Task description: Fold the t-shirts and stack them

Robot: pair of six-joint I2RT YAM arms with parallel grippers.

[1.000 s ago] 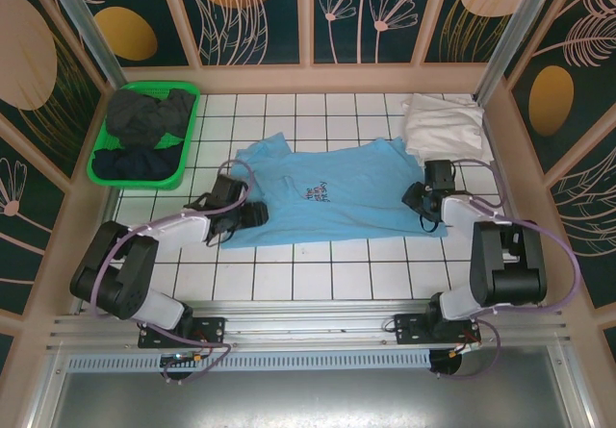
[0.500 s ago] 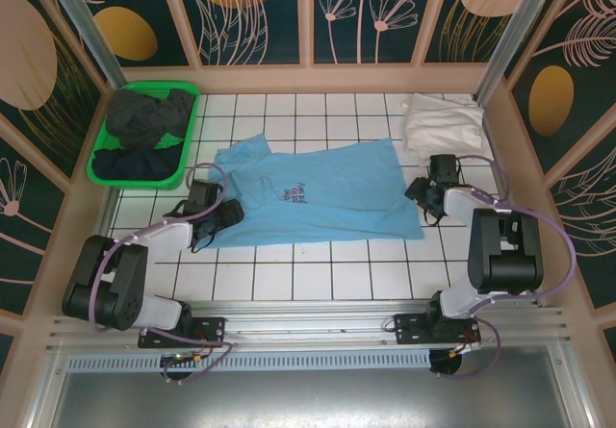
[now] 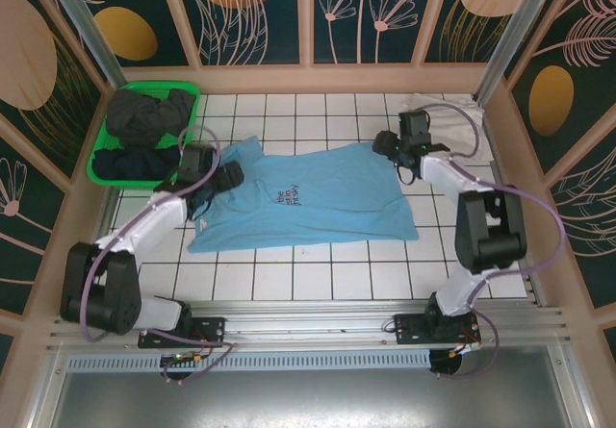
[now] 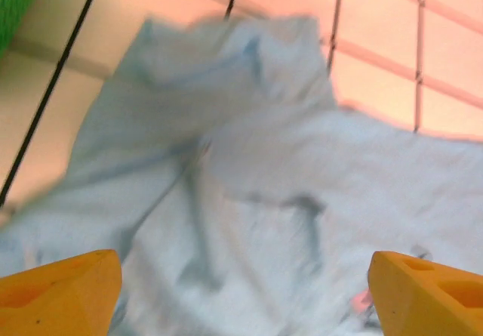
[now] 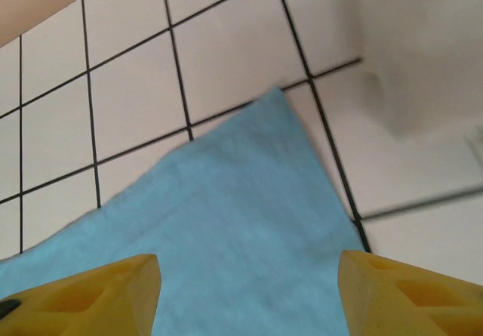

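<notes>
The light blue t-shirt (image 3: 308, 197) lies spread on the white tiled bench (image 3: 318, 274), about in the middle, with its small dark print facing up. Its right part is flat and smooth, while its left part, where a sleeve is, has some folds and wrinkles. The left tool (image 3: 228, 176) is over this wrinkled left part of the shirt, near the green basket (image 3: 96, 172). In the left wrist view its two yellow fingers (image 4: 60, 294) stand wide apart at the bottom corners, and the blue cloth lies under them and between them, but it is not pinched. The picture there is a little blurred, but the fingers are above the cloth and do not touch it. The right tool (image 3: 385, 146) is at the far right corner of the blue shirt. In the right wrist view its yellow fingers (image 5: 411, 294) are also apart, with the pointed corner of the shirt lying flat on the tiles between them, and nothing is gripped. The white t-shirt (image 3: 448, 120) lies at the far right corner of the bench, just beside the right tool and apart from the blue shirt. The dark t-shirts (image 3: 144, 120) are piled in the green basket, which stands at the far left corner of the bench.
</notes>
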